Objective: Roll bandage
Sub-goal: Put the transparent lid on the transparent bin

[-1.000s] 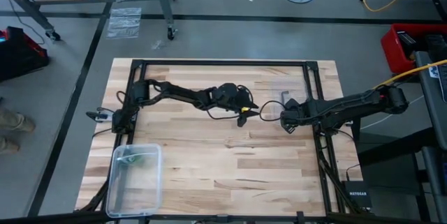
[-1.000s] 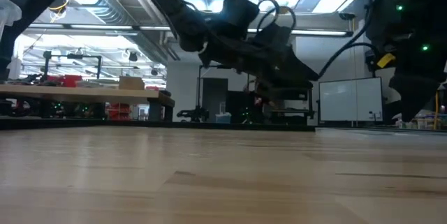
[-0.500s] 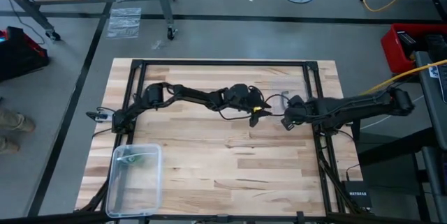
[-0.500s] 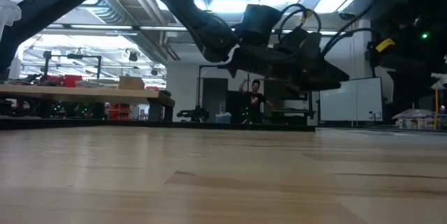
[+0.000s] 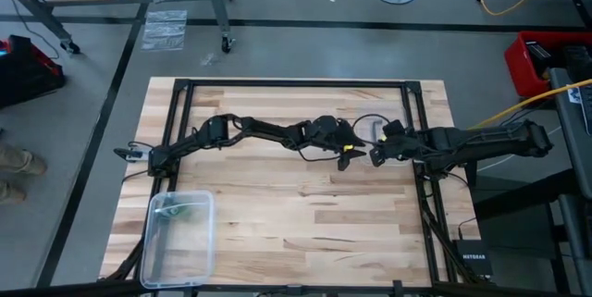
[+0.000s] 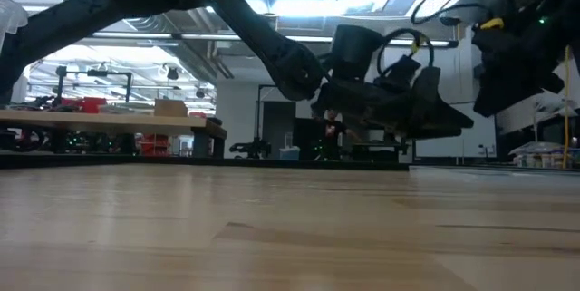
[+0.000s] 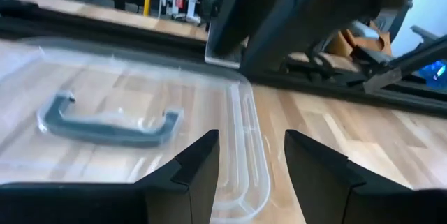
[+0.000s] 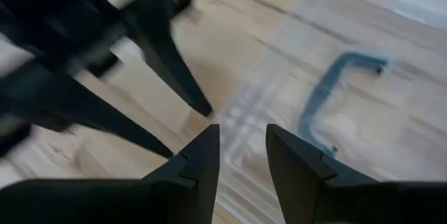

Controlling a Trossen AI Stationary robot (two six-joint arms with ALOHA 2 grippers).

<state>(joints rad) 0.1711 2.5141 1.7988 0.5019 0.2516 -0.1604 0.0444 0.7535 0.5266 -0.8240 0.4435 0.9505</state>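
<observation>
Pale wooden tabletop (image 5: 305, 232) filled the scene, with both arms stretched toward its middle. The left hand (image 5: 343, 158) and the right hand (image 5: 375, 155) hovered just beside each other, each released, fingers apart with nothing between them. A clear lid (image 7: 237, 112) with a grey handle (image 7: 105, 123) lay flat just behind them. The bandage (image 5: 178, 210) showed only as a faint green patch inside the clear box (image 5: 153, 241) at the near left corner, well apart from both hands. Of the two, the left hand was nearer, so that arm probably had the shorter reach. Its long axis could not be told.
</observation>
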